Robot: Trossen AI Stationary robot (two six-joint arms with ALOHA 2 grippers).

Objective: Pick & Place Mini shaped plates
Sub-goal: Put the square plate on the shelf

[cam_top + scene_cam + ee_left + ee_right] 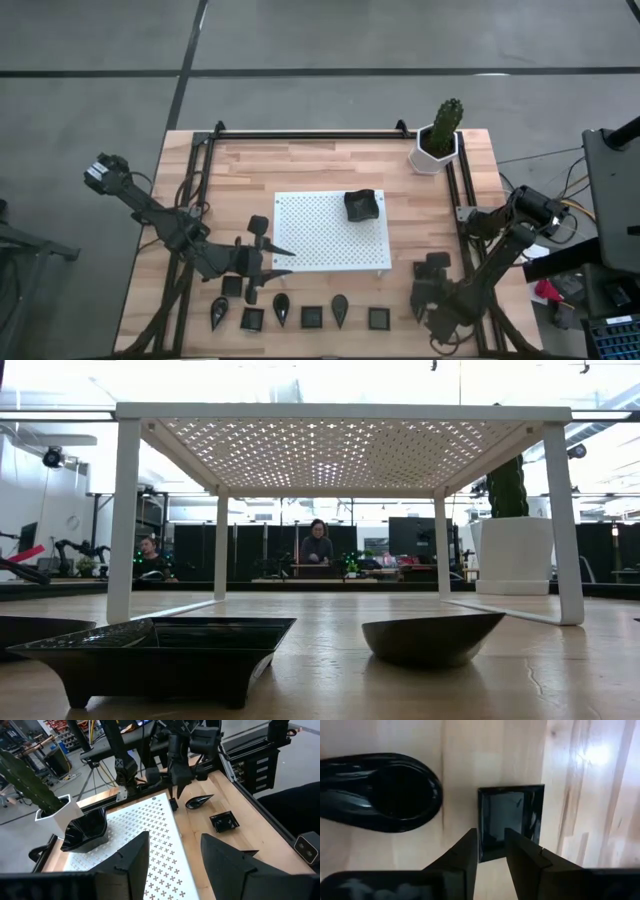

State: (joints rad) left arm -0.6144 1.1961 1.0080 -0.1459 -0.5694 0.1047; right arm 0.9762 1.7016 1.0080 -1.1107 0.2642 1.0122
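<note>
Near the white board's (330,232) front edge, my right gripper (491,851) is hovering, fingers narrowly parted, over a square plate (512,820); my left gripper (175,855) is waiting partly open.

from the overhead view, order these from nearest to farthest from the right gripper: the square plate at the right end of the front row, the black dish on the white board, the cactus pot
Measured from the right gripper, front right of the table:
1. Square plate, beside it in the front row.
2. Black dish, on the white board's far right part.
3. Cactus pot, far right corner.
</note>
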